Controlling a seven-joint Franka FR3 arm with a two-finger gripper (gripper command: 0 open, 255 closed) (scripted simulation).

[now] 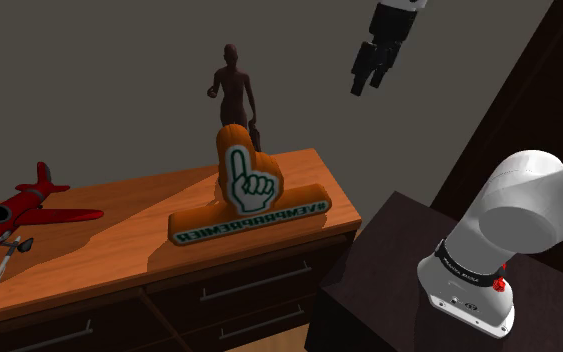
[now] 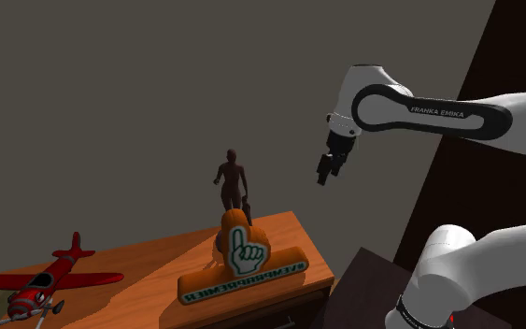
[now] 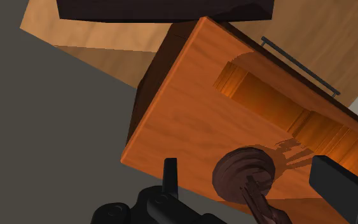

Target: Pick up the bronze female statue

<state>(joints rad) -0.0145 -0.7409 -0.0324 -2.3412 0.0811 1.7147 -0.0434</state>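
Arm raised high, hand pointing down, fingers apart and empty, at 2 o'clock from upright statue on bench, shoulder view

A smooth white arm with dark joints, FRANKA EMIKA lettering, a red button, and an all-black gripper.

An orange foam-finger sign stands on a wooden dresser, with a red toy plane well apart.
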